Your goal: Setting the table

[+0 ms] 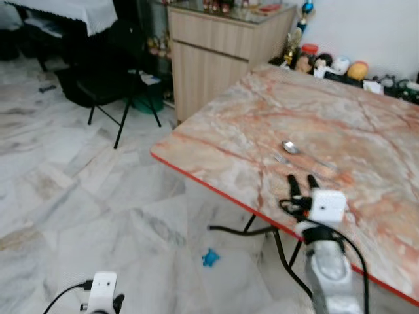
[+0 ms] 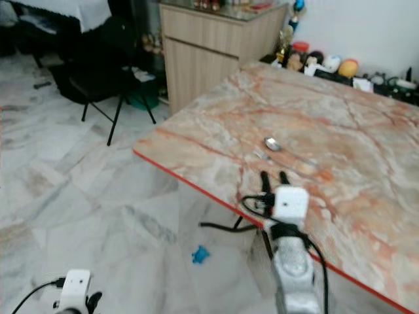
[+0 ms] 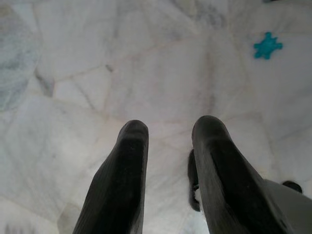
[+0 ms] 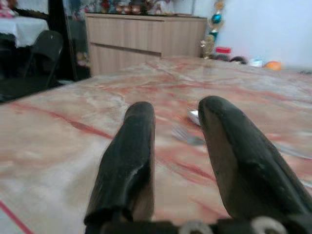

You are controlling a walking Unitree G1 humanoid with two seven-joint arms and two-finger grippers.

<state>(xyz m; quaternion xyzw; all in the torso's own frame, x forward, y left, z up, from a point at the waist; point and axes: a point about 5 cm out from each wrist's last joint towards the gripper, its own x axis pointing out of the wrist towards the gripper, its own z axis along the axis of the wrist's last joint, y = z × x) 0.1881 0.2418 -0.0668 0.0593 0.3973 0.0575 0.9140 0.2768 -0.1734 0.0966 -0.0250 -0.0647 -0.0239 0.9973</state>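
The left end effector [image 1: 118,302] hangs released over the floor, the right end effector [image 1: 302,185] hovers released at the bench [image 1: 366,118] edge near 1 spoon [image 1: 291,148] and fork [image 4: 184,135], seemingly light, stiff, slippery metal best pinched mid-handle.

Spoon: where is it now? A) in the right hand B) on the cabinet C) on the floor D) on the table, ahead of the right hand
D: the spoon lies on the table, just beyond the open, empty right hand.
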